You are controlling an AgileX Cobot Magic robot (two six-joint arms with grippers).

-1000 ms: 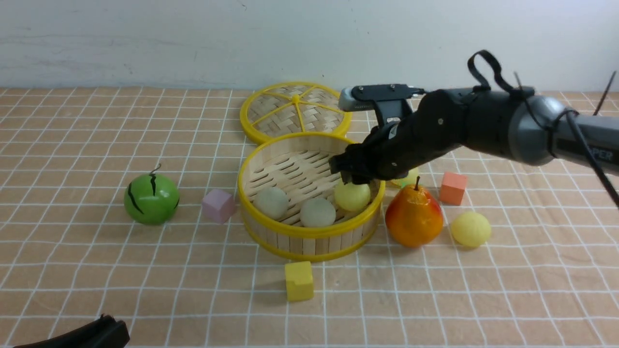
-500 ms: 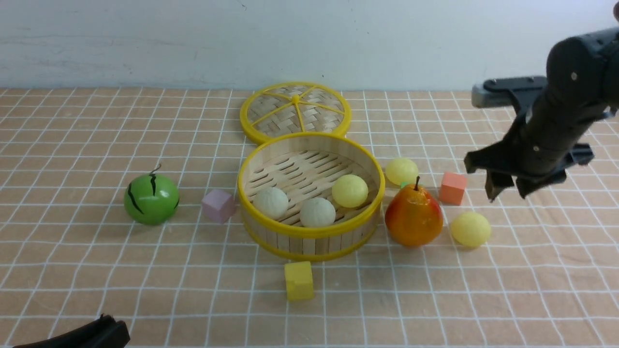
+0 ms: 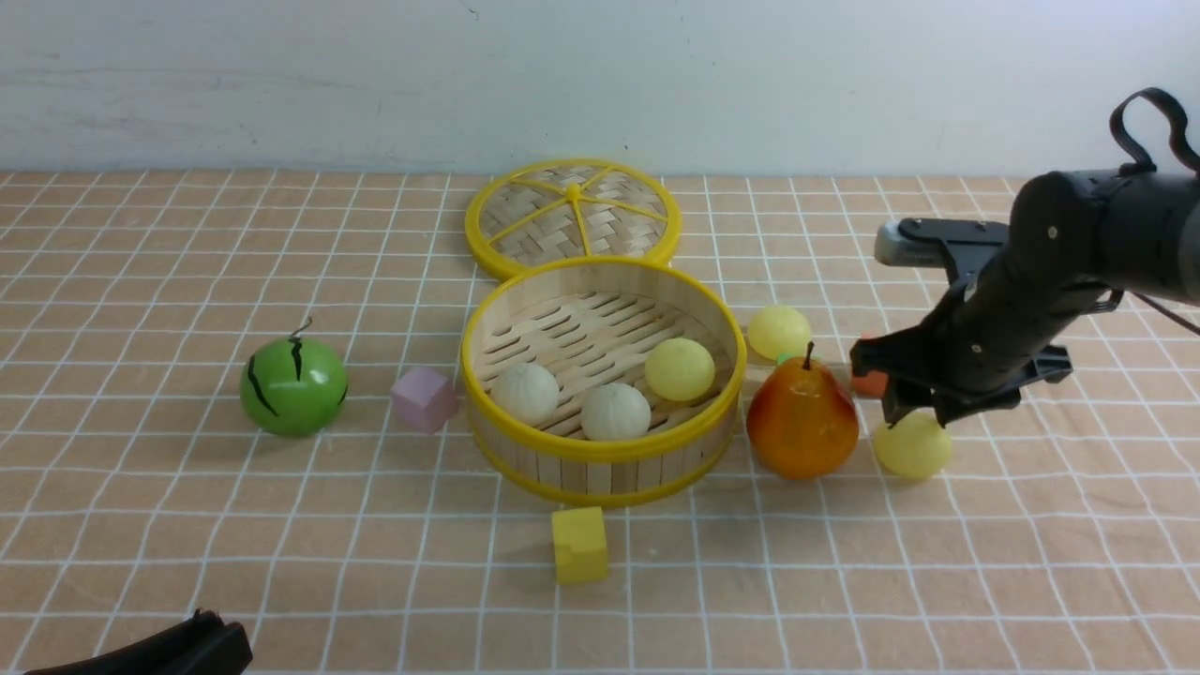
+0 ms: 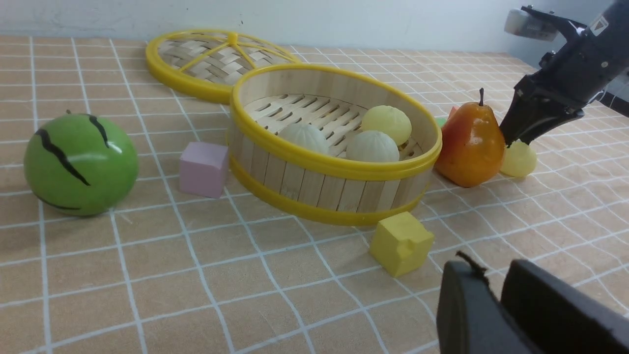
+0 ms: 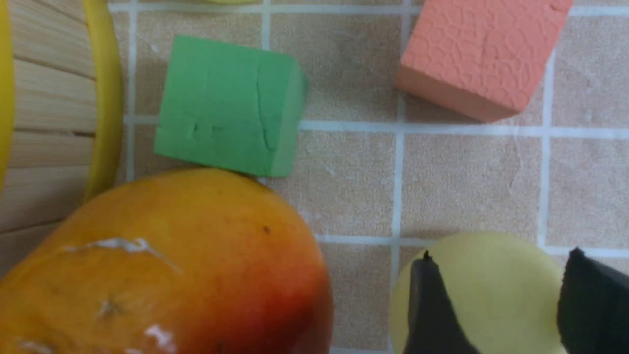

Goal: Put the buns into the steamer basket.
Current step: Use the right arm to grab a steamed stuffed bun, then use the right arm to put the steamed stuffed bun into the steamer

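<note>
Slats of bamboo, yellow rims: steamer basket holds three pleated buns; pale yellow bun at pear's three o'clock, right claw spread open over it; left claw cropped, state unclear.

Yellow-rimmed steamer basket — pale yellow bun; green ball, black stripes.

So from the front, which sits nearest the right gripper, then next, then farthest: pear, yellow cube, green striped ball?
1. Pear, just left of the right gripper.
2. Yellow cube, in front of the steamer basket.
3. Green striped ball, far left.
</note>
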